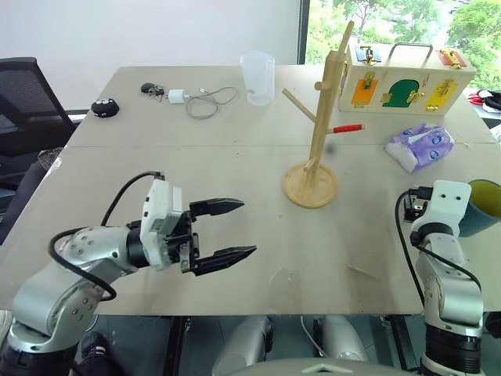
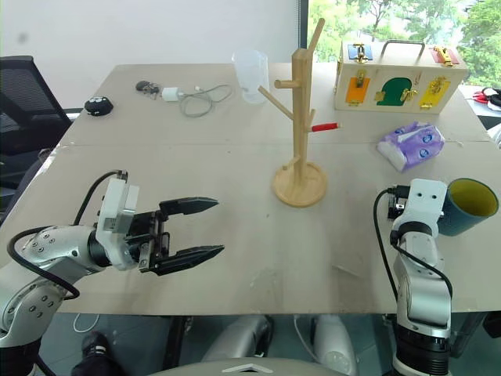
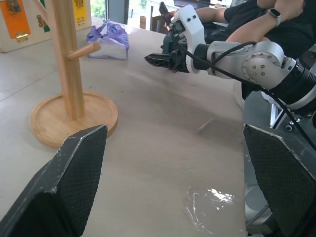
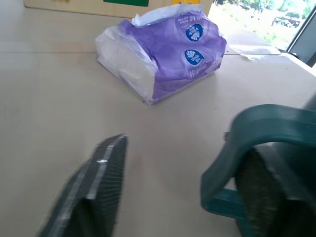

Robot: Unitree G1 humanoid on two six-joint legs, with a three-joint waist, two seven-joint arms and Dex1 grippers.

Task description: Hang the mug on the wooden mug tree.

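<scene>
The teal-blue mug with a yellow interior stands upright at the table's right edge, mouth up. My right gripper is right beside it. Its fingers stand apart over bare table, and the mug's loop handle sits around the right finger. The wooden mug tree stands upright on its round base in the middle of the table, well to the left of the mug. My left gripper hovers open and empty over the table's left front, pointing toward the tree.
A purple tissue pack lies just beyond the mug. The latch board box sits behind the tree, and one of the tree's pegs has a red end. A clear measuring cup and a charger cable lie far back. A person sits beyond the right edge.
</scene>
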